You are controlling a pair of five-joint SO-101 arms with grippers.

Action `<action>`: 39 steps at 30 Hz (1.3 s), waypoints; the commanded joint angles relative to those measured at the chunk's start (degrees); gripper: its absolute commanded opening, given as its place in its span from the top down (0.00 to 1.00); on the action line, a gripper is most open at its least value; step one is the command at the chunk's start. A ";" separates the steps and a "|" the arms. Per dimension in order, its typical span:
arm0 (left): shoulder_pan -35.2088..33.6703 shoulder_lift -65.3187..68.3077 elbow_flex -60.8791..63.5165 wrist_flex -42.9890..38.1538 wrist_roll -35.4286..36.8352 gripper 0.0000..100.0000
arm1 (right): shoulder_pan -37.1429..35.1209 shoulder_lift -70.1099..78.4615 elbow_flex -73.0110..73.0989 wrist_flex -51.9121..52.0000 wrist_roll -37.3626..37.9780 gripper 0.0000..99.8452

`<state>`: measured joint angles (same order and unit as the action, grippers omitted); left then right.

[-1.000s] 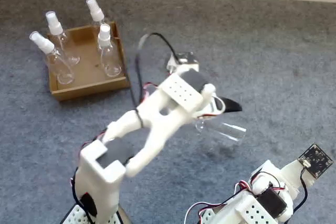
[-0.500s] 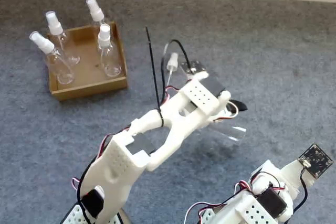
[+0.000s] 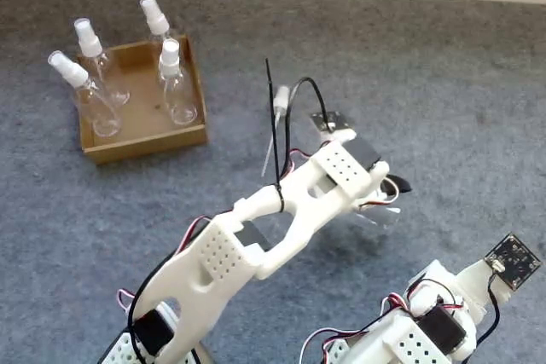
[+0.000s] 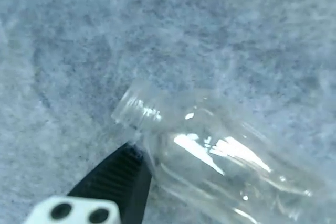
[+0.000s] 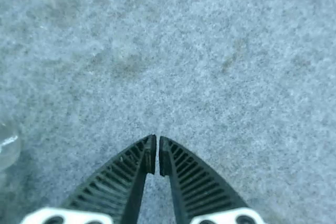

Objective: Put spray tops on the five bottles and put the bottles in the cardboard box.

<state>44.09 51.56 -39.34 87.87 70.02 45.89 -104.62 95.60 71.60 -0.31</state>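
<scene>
Currently left end effector [image 3: 388,196] spread at clear bottle [image 4: 210,156] neck.

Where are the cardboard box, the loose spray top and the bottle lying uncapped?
cardboard box [image 3: 145,144], high view, its front wall.
loose spray top [image 3: 280,101], high view, its white head.
uncapped bottle [image 4: 210,153], left wrist view, its clear body.

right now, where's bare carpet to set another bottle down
Widest free patch: grey carpet right of the loose white spray top. Also the strip between the brown cardboard box and the white left arm. Crowded: the box, and around the lying clear uncapped bottle.
</scene>
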 commanded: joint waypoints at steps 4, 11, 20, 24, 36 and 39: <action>-1.71 1.19 -5.23 0.00 0.70 0.38 | 0.66 -0.75 6.73 0.22 -0.18 0.99; -1.71 1.45 -5.14 0.00 0.79 0.38 | 0.66 -0.75 6.73 0.22 -0.18 0.99; -1.80 1.45 -5.05 0.00 4.75 0.55 | 0.66 -0.75 6.73 0.22 -0.18 0.99; -2.24 1.45 -5.14 0.00 4.48 0.72 | 0.66 -0.75 6.73 0.22 -0.18 0.99; -7.25 1.10 -5.23 2.55 0.09 0.88 | 0.66 -0.75 6.73 0.22 -0.18 0.99; -8.92 1.10 -5.23 2.90 -7.03 0.88 | 0.66 -0.75 6.73 0.22 -0.18 0.99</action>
<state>38.99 52.70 -43.56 88.66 70.81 45.89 -104.62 95.60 71.60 -0.31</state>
